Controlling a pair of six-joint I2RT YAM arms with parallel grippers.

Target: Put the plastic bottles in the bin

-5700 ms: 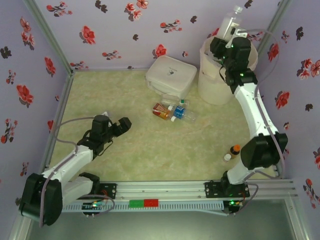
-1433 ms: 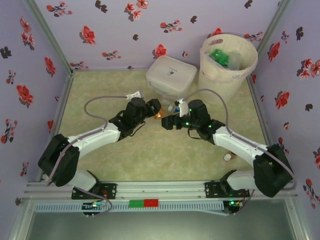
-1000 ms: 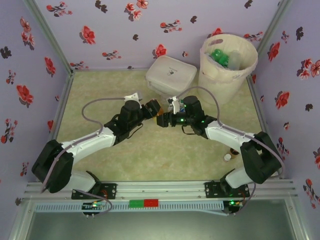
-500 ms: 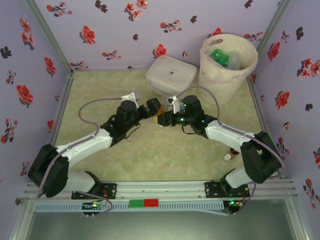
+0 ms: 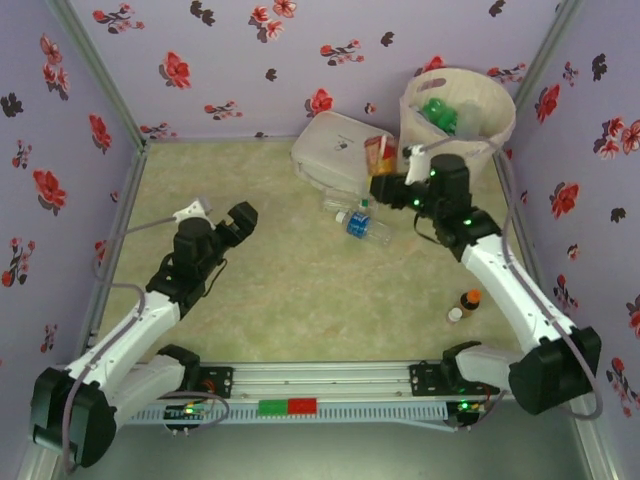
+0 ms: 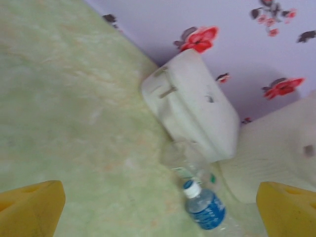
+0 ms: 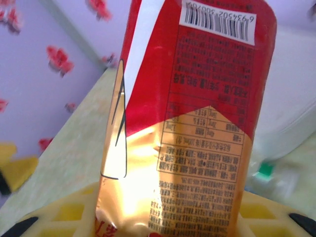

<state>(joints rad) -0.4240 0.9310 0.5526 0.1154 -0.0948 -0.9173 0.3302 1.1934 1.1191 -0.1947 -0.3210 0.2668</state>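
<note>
"Plastic bottles (image 5: pixel 366 228): where are they?"
"Two lie on the table (image 5: pixel 280 290), below the right claw (image 5: pixel 387 184). It clamps a red-and-gold bottle (image 7: pixel 197 113), with the bin (image 5: pixel 480 150) just to its right."
"Left claw (image 5: pixel 243 214)?"
"Spread wide, empty, well apart from them."

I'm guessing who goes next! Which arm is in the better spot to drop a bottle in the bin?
Probably right: the right gripper holds a red-labelled bottle up beside the bin, while the left gripper is open, empty and far across the table.
</note>
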